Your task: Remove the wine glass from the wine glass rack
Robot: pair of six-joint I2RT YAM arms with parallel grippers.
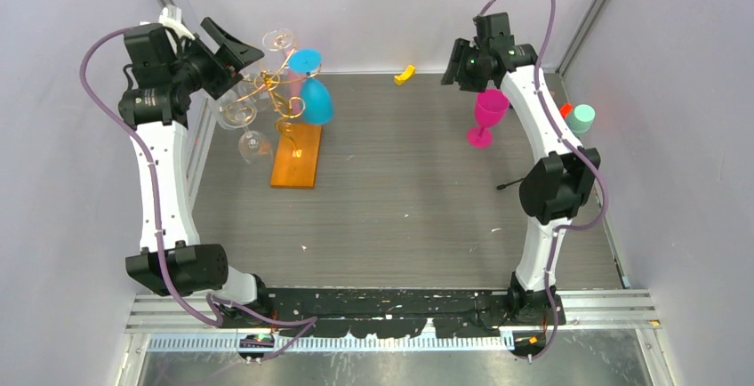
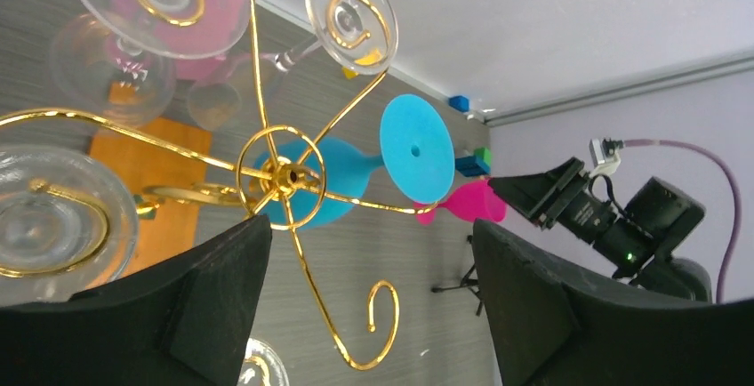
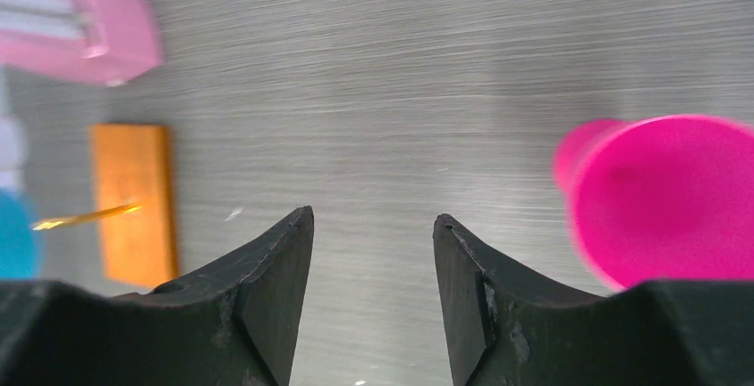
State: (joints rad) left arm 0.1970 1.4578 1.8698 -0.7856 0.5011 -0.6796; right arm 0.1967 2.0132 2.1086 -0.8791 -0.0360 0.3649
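The wine glass rack [image 1: 286, 92], gold wire arms on an orange base [image 1: 297, 156], stands at the back left. A blue wine glass [image 1: 316, 100] hangs upside down on it, along with several clear glasses [image 1: 236, 112]. My left gripper [image 1: 233, 52] is open and empty, above the rack's top. In the left wrist view [image 2: 372, 235] the rack hub [image 2: 283, 175], the blue glass [image 2: 418, 148] and an empty curl lie between the jaws. A pink wine glass [image 1: 487, 112] stands upright on the table. My right gripper [image 1: 462, 64] is open and empty beside it [image 3: 373, 221], with the pink glass [image 3: 662, 199] to its right.
A small black tripod [image 1: 511, 183] lies by the right arm. A mint cup [image 1: 582, 117] and a red piece [image 1: 565, 108] sit at the right edge. A yellow piece [image 1: 405, 75] lies at the back wall. A pink box [image 3: 71, 30] shows in the right wrist view.
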